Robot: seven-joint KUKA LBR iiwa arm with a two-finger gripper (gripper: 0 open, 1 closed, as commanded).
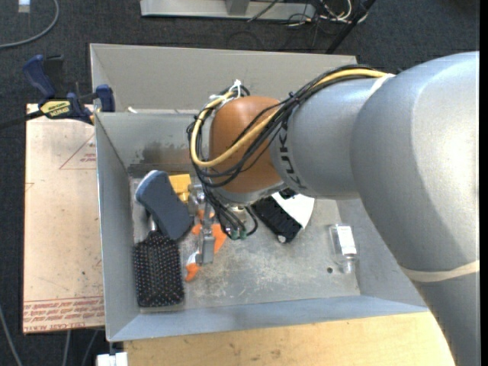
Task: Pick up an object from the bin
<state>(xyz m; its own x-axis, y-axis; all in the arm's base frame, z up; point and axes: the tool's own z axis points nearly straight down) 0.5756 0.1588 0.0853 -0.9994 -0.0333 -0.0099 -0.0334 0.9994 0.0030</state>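
Claw (204, 239) over orange item (192, 268) nr black brush (158, 271); grip state can't tell.

A single camera looks steeply down, slightly from one side, onto the grey metal bin (114, 204); the arm (396, 151) looms close at right.

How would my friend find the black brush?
Look in the grey metal bin, at its lower left corner in the view. The black brush lies there, just below a slate-blue block. It alone is covered in rows of tiny bristles.
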